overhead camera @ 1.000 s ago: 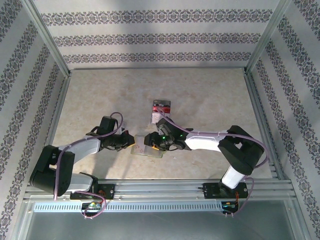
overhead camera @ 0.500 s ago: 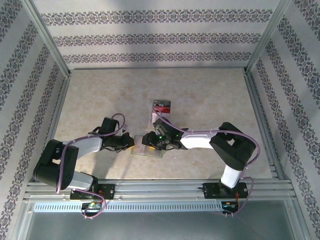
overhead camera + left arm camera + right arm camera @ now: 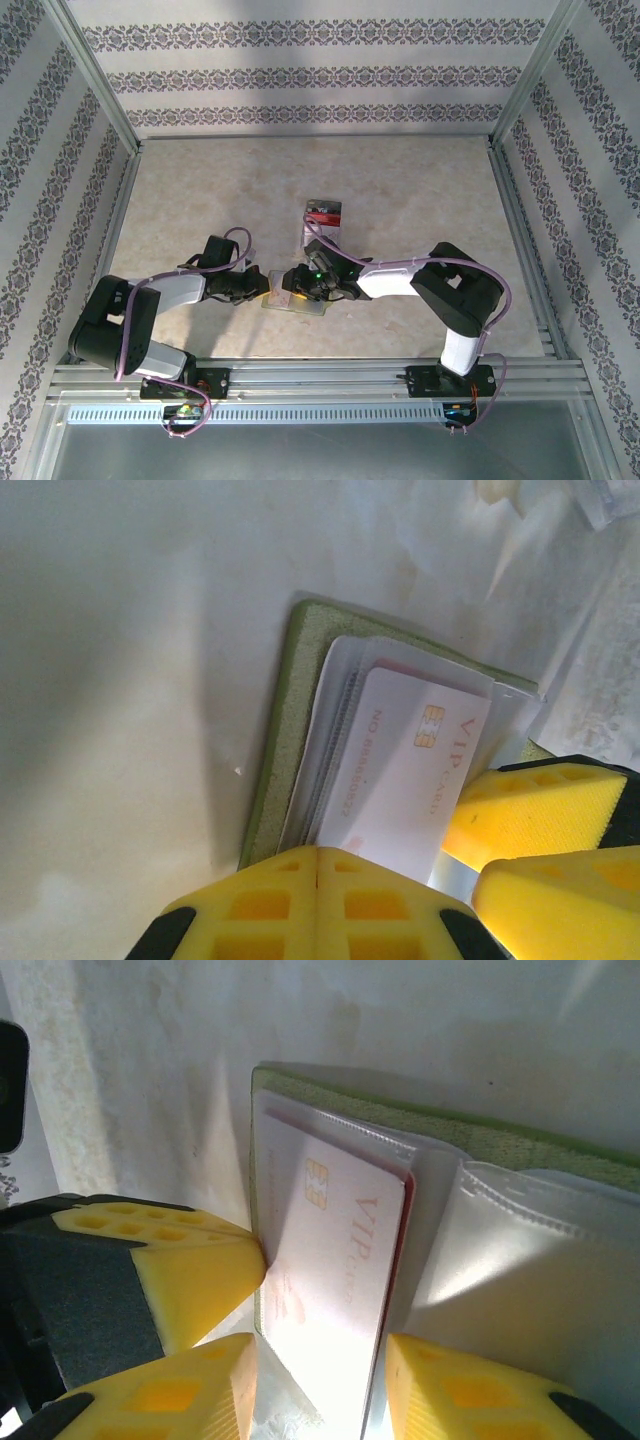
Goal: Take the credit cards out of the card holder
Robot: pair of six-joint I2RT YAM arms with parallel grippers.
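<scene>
- The left pincer (image 3: 318,880) is clenched, its tips probably pinching the edge of the card holder (image 3: 272,750), which is lying open on the surface (image 3: 400,190) between the arms.
- The right pincer (image 3: 320,1370) is straddling the white credit card (image 3: 325,1240) that is sticking out of a clear pocket; I cannot tell whether it is gripping.
- The slick card is risking a slip from the pads, and the red card (image 3: 402,1250) behind may be dragging along.
- If the left tips slide off, the holder is likely following the pull.
- The pincers are crowding each other; open room is lying rightward.
</scene>
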